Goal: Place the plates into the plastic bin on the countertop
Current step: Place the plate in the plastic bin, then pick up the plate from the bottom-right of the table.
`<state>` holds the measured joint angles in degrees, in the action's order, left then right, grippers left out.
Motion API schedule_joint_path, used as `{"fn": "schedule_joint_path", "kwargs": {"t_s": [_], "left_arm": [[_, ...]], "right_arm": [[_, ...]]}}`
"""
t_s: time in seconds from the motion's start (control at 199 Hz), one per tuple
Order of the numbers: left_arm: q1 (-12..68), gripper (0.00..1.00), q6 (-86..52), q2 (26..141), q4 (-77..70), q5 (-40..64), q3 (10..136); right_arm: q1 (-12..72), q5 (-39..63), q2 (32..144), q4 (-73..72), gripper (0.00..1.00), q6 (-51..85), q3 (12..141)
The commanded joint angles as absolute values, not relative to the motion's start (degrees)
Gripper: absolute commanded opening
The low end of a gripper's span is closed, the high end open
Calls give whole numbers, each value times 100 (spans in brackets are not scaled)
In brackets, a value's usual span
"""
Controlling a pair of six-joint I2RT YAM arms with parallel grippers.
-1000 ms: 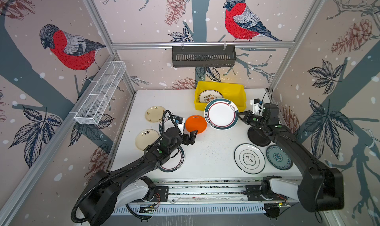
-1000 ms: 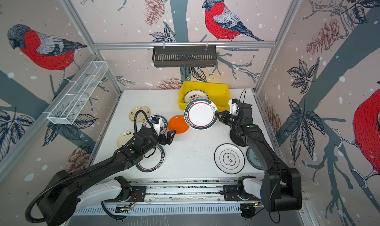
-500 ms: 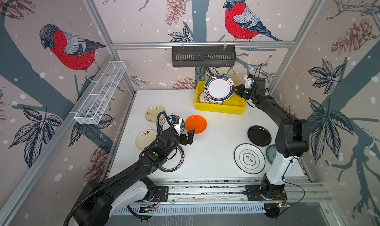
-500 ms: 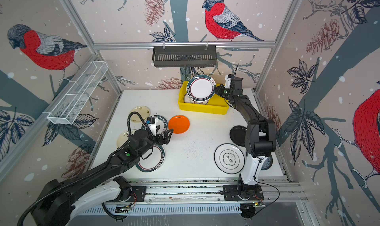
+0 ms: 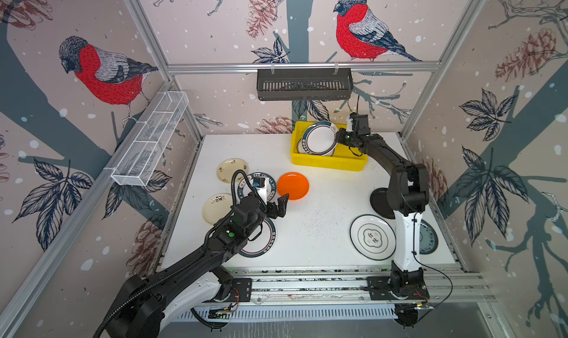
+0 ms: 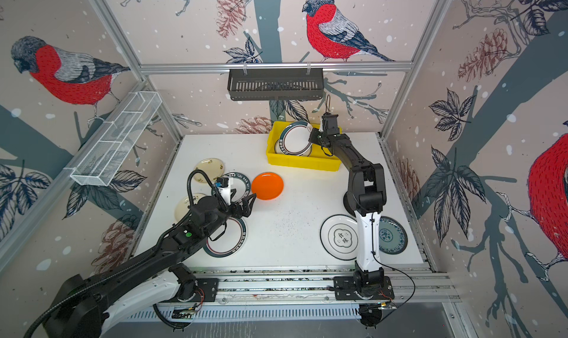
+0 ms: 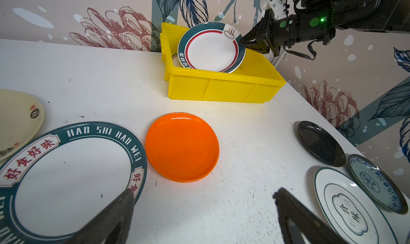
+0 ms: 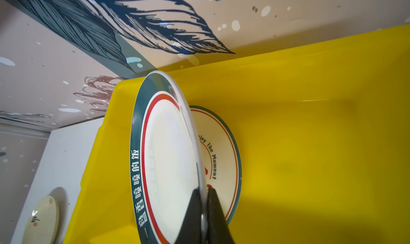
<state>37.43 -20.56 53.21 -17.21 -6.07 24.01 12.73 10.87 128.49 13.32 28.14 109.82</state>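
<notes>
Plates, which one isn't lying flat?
The green-rimmed plate with a red ring. It is tilted up over the yellow bin, pinched by the right gripper. The rest lie flat.

Brightly and evenly lit from overhead. Soft, faint shadows only, under the glossy round orange plate [image 7: 182, 146] and along the bright yellow rectangular plastic bin [image 7: 219, 88]. Thin glare on that orange rim, plus a streak on the bin's inner wall. Crisp in both top views; bowed at the edges in the wrist views. Blurred up close: black fingers [image 7: 111, 220] of the left gripper [image 7: 204, 193], black fingers [image 8: 190, 216] of the right gripper [image 8: 203, 188], near edge of the white green-rimmed round plate [image 8: 168, 154].
</notes>
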Motion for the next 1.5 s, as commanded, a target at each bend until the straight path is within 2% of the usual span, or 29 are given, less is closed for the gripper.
{"fn": "schedule_joint_path", "kwargs": {"t_s": [0.0,0.131,0.332,0.367,0.458,0.513,0.629,0.72,0.866,0.992,1.238,1.359,1.5], "left_arm": [[3744,98,-2060,5259,-1758,-638,2399],[3744,98,-2083,5147,-1696,-675,2382],[3744,98,-2081,5104,-1728,-644,2382],[3744,98,-2078,5121,-1775,-597,2369],[3744,98,-2123,5228,-1918,-488,2343],[3744,98,-2127,5329,-1970,-417,2360],[3744,98,-2056,5556,-2139,-267,2383],[3744,98,-1943,5702,-2306,-86,2388],[3744,98,-1919,6026,-2391,383,2511],[3744,98,-1976,6407,-2499,857,2602],[3744,98,-2308,7304,-2393,1858,3110],[3750,98,-2588,7717,-2759,2502,3201],[3833,95,-3125,8227,-3076,2801,3337]], "right_arm": [[1317,650,13113,1669,0,2637,11381],[1371,506,13563,2204,0,2676,12005],[1363,993,13865,2378,1,2623,12199],[1360,1163,13862,2358,8,2569,12188],[1371,1741,13779,2185,43,2364,12079],[1371,1905,13635,2051,56,2325,11917],[1371,1954,13246,1828,69,2320,11610],[1345,1874,12931,1851,72,2296,11460],[1379,1287,12091,1635,95,2060,10674],[1345,1027,11276,1573,97,2071,9926],[1205,1443,8750,492,99,2269,6907],[1086,1800,7902,848,99,2391,6043],[1181,1284,6888,1755,99,2761,5151]]}}
